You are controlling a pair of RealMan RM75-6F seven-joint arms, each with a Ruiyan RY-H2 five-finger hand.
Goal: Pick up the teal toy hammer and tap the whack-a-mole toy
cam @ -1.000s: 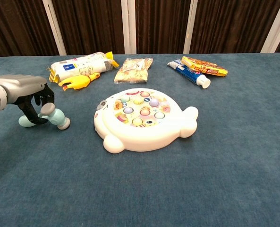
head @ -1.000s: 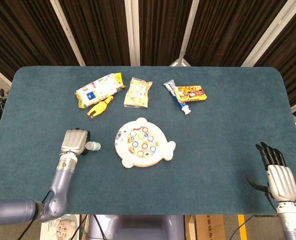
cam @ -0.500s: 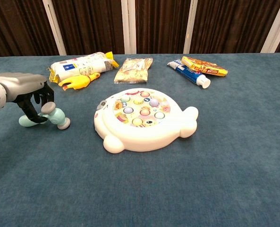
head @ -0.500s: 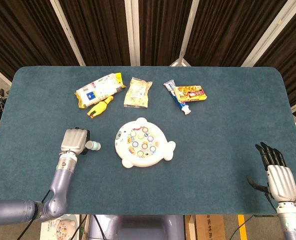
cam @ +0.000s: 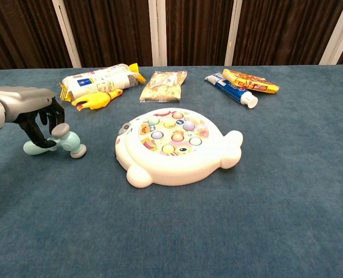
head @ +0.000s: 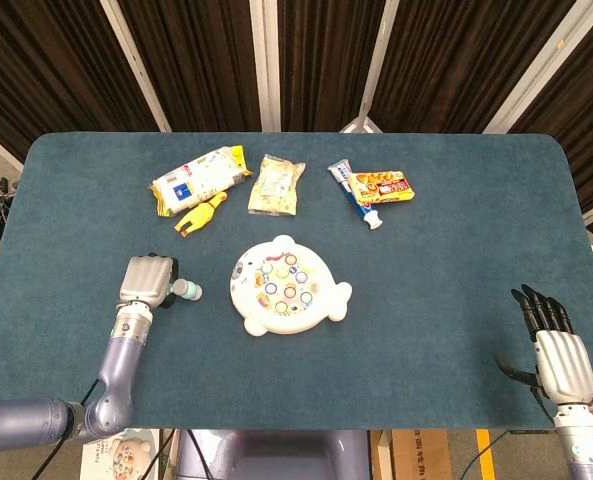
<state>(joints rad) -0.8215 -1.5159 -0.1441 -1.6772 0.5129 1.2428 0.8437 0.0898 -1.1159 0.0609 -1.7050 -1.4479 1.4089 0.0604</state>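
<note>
The teal toy hammer (cam: pixel 67 141) lies on the cloth at the left, its grey-capped head (head: pixel 186 291) pointing toward the toy. My left hand (cam: pixel 35 113) curls its fingers loosely around the handle, not holding it; from the head view the left hand (head: pixel 146 280) covers most of the handle. The white whack-a-mole toy (cam: pixel 217 155), with coloured buttons on top, sits mid-table just right of the hammer, also seen in the head view (head: pixel 321 308). My right hand (head: pixel 554 345) stays at the near right edge, fingers spread, holding nothing.
Along the far side lie a white-and-yellow snack bag (head: pixel 198 178), a yellow rubber chicken (head: pixel 201 215), a yellow crisps packet (head: pixel 277 185), a toothpaste tube (head: pixel 354 193) and a small orange box (head: pixel 384 186). Blue cloth (head: pixel 456 250) covers the table.
My left hand has shifted slightly up and to the left while the hammer stays on the table. The right hand has not moved.
</note>
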